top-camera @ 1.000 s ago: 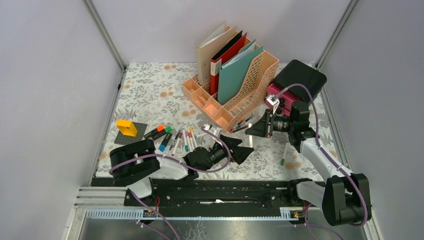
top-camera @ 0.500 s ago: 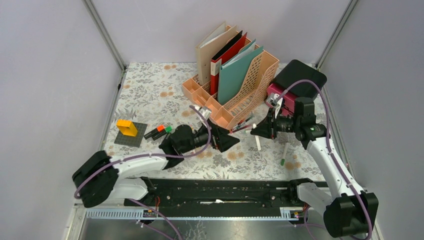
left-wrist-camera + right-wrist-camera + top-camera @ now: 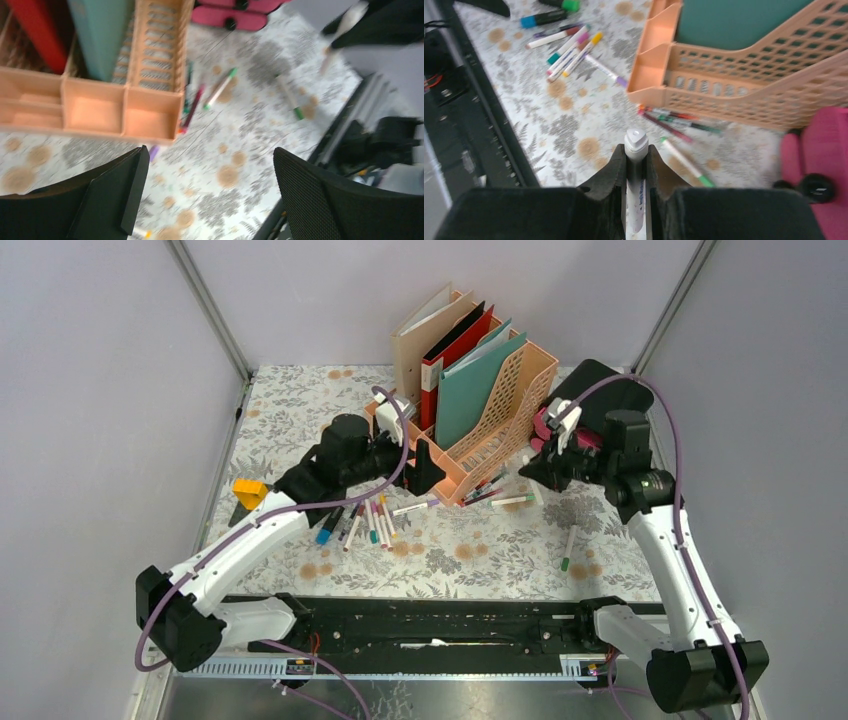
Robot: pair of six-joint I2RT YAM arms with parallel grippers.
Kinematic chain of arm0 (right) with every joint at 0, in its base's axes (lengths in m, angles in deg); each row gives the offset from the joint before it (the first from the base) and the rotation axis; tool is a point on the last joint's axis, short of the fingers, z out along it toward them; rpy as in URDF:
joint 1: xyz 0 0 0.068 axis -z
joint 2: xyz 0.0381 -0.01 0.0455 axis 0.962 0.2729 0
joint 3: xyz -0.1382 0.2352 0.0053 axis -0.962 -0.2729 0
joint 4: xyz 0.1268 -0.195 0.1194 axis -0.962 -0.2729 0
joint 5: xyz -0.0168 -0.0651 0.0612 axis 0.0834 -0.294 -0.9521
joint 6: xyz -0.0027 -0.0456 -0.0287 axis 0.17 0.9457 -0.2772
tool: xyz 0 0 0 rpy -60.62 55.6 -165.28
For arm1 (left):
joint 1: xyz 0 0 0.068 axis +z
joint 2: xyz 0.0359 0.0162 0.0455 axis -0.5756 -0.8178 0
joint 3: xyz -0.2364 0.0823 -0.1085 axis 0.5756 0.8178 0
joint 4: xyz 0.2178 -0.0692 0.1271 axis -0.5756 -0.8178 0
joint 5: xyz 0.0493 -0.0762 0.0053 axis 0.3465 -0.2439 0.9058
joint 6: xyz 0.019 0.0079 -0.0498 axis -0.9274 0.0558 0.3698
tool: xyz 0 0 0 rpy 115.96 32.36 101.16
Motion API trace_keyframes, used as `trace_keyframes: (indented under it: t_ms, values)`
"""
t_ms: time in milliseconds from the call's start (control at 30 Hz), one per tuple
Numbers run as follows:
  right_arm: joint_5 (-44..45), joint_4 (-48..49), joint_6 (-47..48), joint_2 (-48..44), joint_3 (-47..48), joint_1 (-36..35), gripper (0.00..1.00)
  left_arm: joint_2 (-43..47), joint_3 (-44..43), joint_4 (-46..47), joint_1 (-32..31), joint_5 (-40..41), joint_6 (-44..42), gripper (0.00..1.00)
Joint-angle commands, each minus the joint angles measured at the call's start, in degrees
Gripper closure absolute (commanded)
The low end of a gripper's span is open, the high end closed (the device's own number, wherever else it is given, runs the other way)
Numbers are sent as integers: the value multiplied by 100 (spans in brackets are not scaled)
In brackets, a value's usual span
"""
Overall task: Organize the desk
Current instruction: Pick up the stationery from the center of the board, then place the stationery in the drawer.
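Flat rectangular desk (image 3: 300,410), whitish cloth printed with grey leaves and orange-brown flowers — lies between grey walls (image 3: 100,390), beneath both arms.
Left gripper (image 3: 210,190) — jaws wide, near peach plastic file rack (image 3: 100,107).
Right gripper (image 3: 636,172): clamped on white marker pen (image 3: 636,142).

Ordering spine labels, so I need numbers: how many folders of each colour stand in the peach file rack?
Tan folder: 1
Red folder: 1
Black folder: 1
Teal folders: 2
Total: 5
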Motion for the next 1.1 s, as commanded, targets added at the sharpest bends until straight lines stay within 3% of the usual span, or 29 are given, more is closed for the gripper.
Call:
trace_keyframes:
  t_ms: [0, 167, 467, 667, 1000, 1067]
  values:
    - [1075, -42, 375, 279, 914, 18, 100, 31, 33, -963, 150, 836, -1075, 1]
    - [2373, 268, 637, 784, 1602, 17, 100, 252, 310, -988, 162, 1071, -1154, 1]
    - [4527, 1162, 907, 1631, 1899, 17, 100, 539, 512, -786, 167, 1366, -1192, 1]
    - [4963, 1879, 1091, 1587, 1192, 17, 100, 439, 515, -787, 168, 1397, -1202, 1]
    - [5256, 2415, 1197, 1725, 805, 31, 100, 391, 529, -794, 170, 1472, -1218, 1]
    - [5295, 2472, 1213, 1750, 755, 26, 95, 394, 529, -788, 168, 1469, -1210, 1]
